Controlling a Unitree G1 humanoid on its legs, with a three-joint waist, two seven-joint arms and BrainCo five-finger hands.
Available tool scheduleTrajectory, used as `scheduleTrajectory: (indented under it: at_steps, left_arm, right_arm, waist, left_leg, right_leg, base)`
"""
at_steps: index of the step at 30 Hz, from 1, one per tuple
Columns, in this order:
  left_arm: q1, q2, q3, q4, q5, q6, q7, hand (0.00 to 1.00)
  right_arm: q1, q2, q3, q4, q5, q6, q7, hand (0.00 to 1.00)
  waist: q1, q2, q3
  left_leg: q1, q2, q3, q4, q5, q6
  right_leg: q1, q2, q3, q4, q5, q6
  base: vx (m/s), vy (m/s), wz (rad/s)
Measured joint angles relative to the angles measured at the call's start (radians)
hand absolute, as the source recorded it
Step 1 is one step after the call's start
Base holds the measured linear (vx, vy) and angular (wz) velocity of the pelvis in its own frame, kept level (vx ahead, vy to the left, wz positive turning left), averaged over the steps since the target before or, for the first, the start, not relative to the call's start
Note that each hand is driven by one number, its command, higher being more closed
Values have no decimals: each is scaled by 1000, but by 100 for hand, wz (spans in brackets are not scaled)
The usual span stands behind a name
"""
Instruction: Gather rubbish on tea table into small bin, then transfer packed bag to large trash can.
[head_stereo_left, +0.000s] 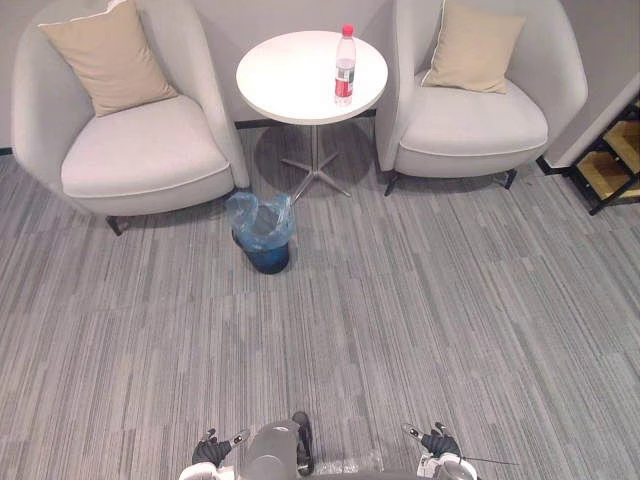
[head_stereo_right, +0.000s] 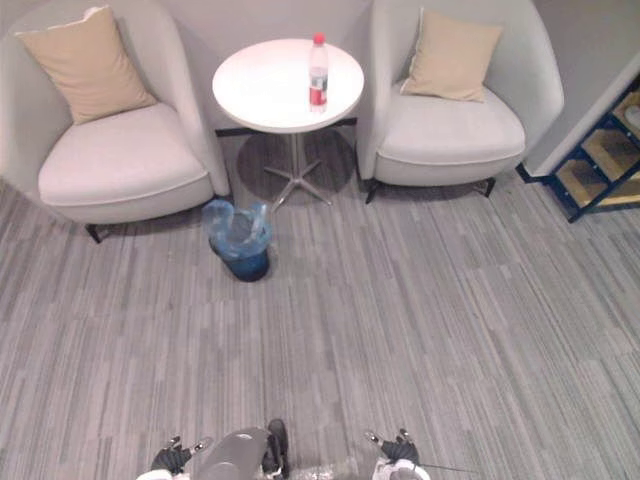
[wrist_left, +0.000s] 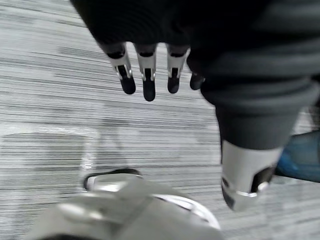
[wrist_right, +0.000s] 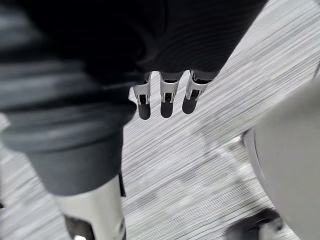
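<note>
Nothing is done yet: the bottle (head_stereo_left: 344, 65) stands on the table (head_stereo_left: 285, 80), far from the bin (head_stereo_left: 262, 232). My left hand (wrist_left: 147, 75) and right hand (wrist_right: 167, 97) hang uncurled, holding nothing.

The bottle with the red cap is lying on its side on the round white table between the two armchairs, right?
Not lying: the bottle stands upright, as the left eye view shows. It is indeed red-capped, on the round white table between the two armchairs.

Here's the round white pedestal counter (head_stereo_left: 290, 85), carrying one thing.
A clear plastic bottle with red cap and label (head_stereo_left: 345, 66) stands upright toward its right edge.
</note>
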Motion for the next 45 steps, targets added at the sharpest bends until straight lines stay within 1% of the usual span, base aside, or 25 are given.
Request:
scheduleTrajectory:
  at_steps: [1, 3, 5, 8, 10, 11, 12, 14, 15, 17, 18, 20, 22, 25, 26, 27, 28, 30, 31, 34, 36, 38, 40, 43, 45]
  left_arm:
    - [-3, 5, -8, 0, -1, 0, 0, 0]
    - [-28, 1, -10, 0, -13, 0, 0, 0]
    - [-33, -8, -10, 0, -20, -1, 0, 0]
    - [-42, -45, -19, 4, -31, -3, -2, 0]
    - [-47, -49, -47, 21, -32, -4, -6, 0]
    - [-50, -39, -49, 25, -32, -2, -8, 0]
    - [-58, -71, -34, 53, -31, -3, -3, 0]
    - [-56, -110, -18, 64, -31, -3, 0, 0]
    - [-66, -119, 19, 50, -29, -2, -6, 0]
    - [-66, -122, 40, 35, -30, -3, -5, 0]
    - [-64, -120, 51, 17, -29, -3, -5, 0]
    - [-58, -109, 51, -25, -30, -4, -6, 0]
    - [-57, -109, 51, -43, -31, -8, -7, 0]
    - [-61, -110, 41, -46, -31, -23, -7, 0]
    - [-63, -110, 37, -43, -31, -23, -7, 0]
    - [-64, -109, 32, -43, -32, -24, -7, 0]
    - [-70, -106, 32, -41, -40, -26, -8, 0]
    - [-84, -82, 34, -22, -39, -24, -9, 0]
    - [-84, -82, 39, -22, -43, -24, -9, 0]
    - [-83, -80, 32, -7, -42, -22, -10, 0]
    - [-83, -52, -4, 5, -41, -20, -19, 0]
    - [-82, -46, -7, 22, -42, -17, -19, 0]
    - [-82, -54, -6, 21, -43, -18, -20, 0]
    - [-80, -67, 3, 22, -44, -19, -20, 0]
    - [-76, -77, 15, 22, -43, -21, -20, 0]
  right_arm:
    - [3, 6, 0, -16, -10, -1, 4, 0]
    - [0, 5, -7, -42, -13, -1, 7, 0]
    - [-11, 0, -9, -41, -22, -1, 7, 0]
    - [-29, -10, -8, -40, -49, -7, 12, 0]
    - [-39, -13, -7, -27, -49, -7, 12, 0]
    - [-33, -13, -5, 1, -49, -9, 12, 0]
    - [-43, -53, -3, 24, -50, -4, 14, 0]
    - [-38, -72, -11, 42, -47, -5, 10, 0]
    - [-39, -79, -7, 38, -48, -6, 10, 0]
    - [-37, -79, 2, 39, -47, -3, 9, 0]
    - [-33, -76, 14, 38, -41, -3, 3, 0]
    - [-32, -64, 37, 37, -37, -3, 1, 0]
    - [-34, -58, 39, 38, -34, -4, 0, 0]
    - [-41, -48, 29, 40, -7, -3, -5, 0]
    - [-42, -45, 28, 44, -7, -3, -5, 0]
    - [-43, -45, 26, 47, -7, -4, -5, 0]
    - [-49, -45, 19, 72, -8, -4, -5, 0]
    - [-57, -5, 20, 81, -11, -2, -2, 0]
    - [-55, 2, 20, 81, -11, -3, -1, 0]
    - [-50, 15, 22, 77, -43, -1, 5, 0]
    - [-41, 19, 42, 39, -50, -5, 9, 0]
    - [-38, 16, 39, 35, -50, -6, 12, 0]
    - [-35, 14, 39, 28, -50, -7, 13, 0]
    - [-36, 13, 29, 0, -50, -7, 16, 0]
    - [-48, 6, 30, 1, -50, -8, 21, 0]
  waist:
    - [-7, 2, -1]
    - [-15, 8, 2]
    - [-23, 17, 6]
    - [-51, 33, -1]
    - [-66, 28, -4]
    - [-68, 1, -11]
    - [-61, 63, -23]
    - [-69, 98, -35]
    - [-71, 116, -22]
    - [-67, 106, -11]
    - [-56, 100, 7]
    - [-50, 75, 25]
    - [-47, 70, 25]
    - [-34, 68, 26]
    - [-27, 65, 26]
    - [-23, 65, 26]
    - [4, 51, 27]
    - [2, 11, 17]
    - [5, 7, 16]
    - [9, 5, 9]
    - [-2, -9, 4]
    - [-5, -18, 0]
    - [-13, -11, 0]
    - [-30, 6, -2]
    - [-42, 21, 1]
  left_leg:
    - [36, -1, 1, -10, -16, -1]
    - [148, -1, -8, -86, -21, -5]
    - [216, 10, -10, -131, -19, -9]
    - [295, 46, -15, -178, -19, -10]
    - [312, 53, -50, -183, -16, -31]
    - [333, 37, -101, -181, -20, -51]
    - [352, 88, -157, -165, -30, -75]
    - [327, 122, -206, -96, -3, -117]
    - [230, 159, -248, 142, 38, -114]
    - [133, 190, -283, 365, 98, -88]
    - [73, 221, -275, 530, 83, -86]
    - [-41, 237, -224, 632, 61, -88]
    - [-114, 232, -168, 577, 55, -82]
    - [-165, 155, -79, 246, 44, -75]
    - [-159, 91, -77, 45, 95, -77]
    - [-155, 70, -79, -37, 137, -74]
    - [-115, 31, -84, -126, 259, -30]
    - [-96, -2, -51, -114, 226, 17]
    - [-94, -2, -45, -100, 215, 19]
    - [-14, -1, -30, -85, 132, 18]
    - [71, -30, -37, -115, 67, 16]
    - [156, -52, -43, -146, 49, 17]
    - [226, -52, -70, -183, 49, 17]
    - [282, -20, -120, -227, 49, 17]
    - [314, 16, -177, -236, 29, -17]
  right_leg:
    - [-79, -9, -21, 172, 11, 19]
    - [-199, -54, -155, 316, -22, -43]
    - [-228, -61, -218, 275, -42, -78]
    - [-309, -36, -267, 24, -30, -113]
    - [-328, 10, -220, -216, 124, -136]
    - [-321, 20, -185, -322, 284, -174]
    - [-316, 54, -217, -257, 233, -182]
    - [-281, 76, -242, -269, 170, -192]
    - [-233, 100, -266, -283, 133, -209]
    - [-175, 115, -275, -310, 115, -224]
    - [-103, 127, -277, -341, 99, -239]
    - [4, 130, -284, -393, 57, -248]
    - [55, 130, -285, -434, 47, -231]
    - [124, 118, -277, -505, 49, -204]
    - [150, 107, -270, -535, 44, -192]
    - [159, 104, -265, -547, 42, -184]
    - [179, 92, -228, -562, 38, -165]
    - [199, 49, -164, -586, 64, -125]
    - [201, 46, -152, -576, 65, -124]
    - [141, 36, -102, -315, 54, -106]
    - [-38, -15, -104, 109, 66, -9]
    - [-107, -55, -128, 245, 28, -30]
    - [-141, -65, -175, 229, -15, -65]
    - [-208, -41, -195, 38, -29, -87]
    - [-232, 36, -95, -206, 53, -102]
  base:
    - [345, 70, -1]
    - [450, 21, 11]
    - [372, -49, 8]
    - [405, -147, 18]
    - [427, -227, 33]
    - [560, -324, 15]
    - [473, -282, 15]
    - [457, -283, 19]
    - [517, -348, 29]
    - [348, -236, 15]
    - [333, -178, 3]
    - [323, -162, 9]
    - [240, -74, 8]
    - [350, 41, -5]
    - [410, 102, -12]
    - [538, 165, -37]
    - [372, 109, -39]
    - [555, 181, -23]
    - [526, 199, -10]
    - [347, 145, -28]
    - [331, 97, -7]
    - [405, 54, 22]
    - [375, -6, 47]
    - [337, -102, 66]
    - [383, -239, 57]
